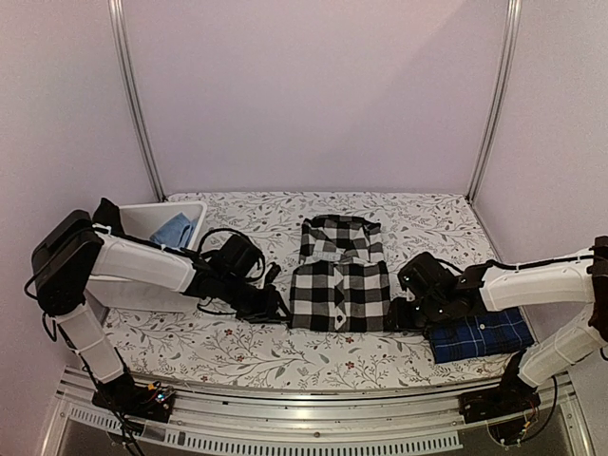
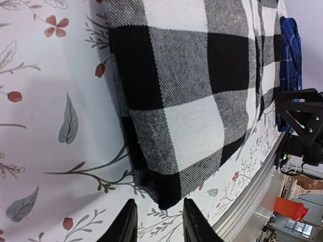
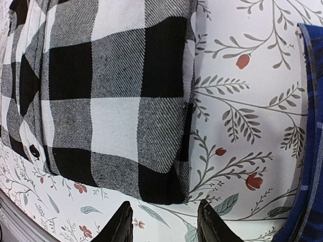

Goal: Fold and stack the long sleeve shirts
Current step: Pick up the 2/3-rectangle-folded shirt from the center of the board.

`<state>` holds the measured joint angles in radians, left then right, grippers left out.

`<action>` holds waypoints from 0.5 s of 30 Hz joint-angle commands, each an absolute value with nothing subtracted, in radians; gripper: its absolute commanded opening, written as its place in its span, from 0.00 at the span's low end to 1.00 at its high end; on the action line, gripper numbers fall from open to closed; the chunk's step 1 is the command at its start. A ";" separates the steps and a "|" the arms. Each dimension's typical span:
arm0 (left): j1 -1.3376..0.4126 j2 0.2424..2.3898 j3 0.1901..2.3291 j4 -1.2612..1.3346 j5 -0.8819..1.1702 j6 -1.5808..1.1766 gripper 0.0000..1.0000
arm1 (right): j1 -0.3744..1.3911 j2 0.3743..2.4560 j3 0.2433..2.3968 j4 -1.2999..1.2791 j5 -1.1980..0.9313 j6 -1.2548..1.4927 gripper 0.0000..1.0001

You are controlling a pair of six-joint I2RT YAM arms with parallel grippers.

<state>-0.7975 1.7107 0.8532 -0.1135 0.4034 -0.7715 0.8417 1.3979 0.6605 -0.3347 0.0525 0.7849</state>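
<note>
The black-and-white check shirt (image 1: 339, 275) lies folded in the middle of the floral table. My left gripper (image 1: 277, 306) is open and empty at its near left corner (image 2: 169, 194), the corner lying just ahead of the fingertips (image 2: 126, 222). My right gripper (image 1: 399, 313) is open and empty at the near right corner (image 3: 161, 186), which lies between and just ahead of its fingertips (image 3: 123, 222). The navy plaid shirt (image 1: 480, 334) lies folded at the near right, under my right arm; it also shows in the right wrist view (image 3: 308, 151).
A white bin (image 1: 142, 220) with a blue cloth (image 1: 174, 230) stands at the far left. The table's metal front rail (image 1: 313, 418) runs along the near edge. Pale walls close in the back and sides.
</note>
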 commanded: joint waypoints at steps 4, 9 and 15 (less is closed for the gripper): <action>-0.823 1.755 0.886 -0.128 0.367 -0.775 0.29 | 0.832 1.420 0.655 -0.284 0.036 0.785 0.40; -0.850 1.804 0.913 -0.168 0.332 -0.762 0.28 | 0.830 1.435 0.637 -0.284 0.045 0.794 0.37; -0.861 1.844 0.928 -0.206 0.295 -0.771 0.25 | 0.830 1.469 0.620 -0.279 0.046 0.798 0.29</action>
<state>-0.8463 1.8030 0.9154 -0.1497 0.3428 -0.7738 0.8364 1.4422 0.6403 -0.2916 0.0422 0.7910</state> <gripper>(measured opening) 0.260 0.308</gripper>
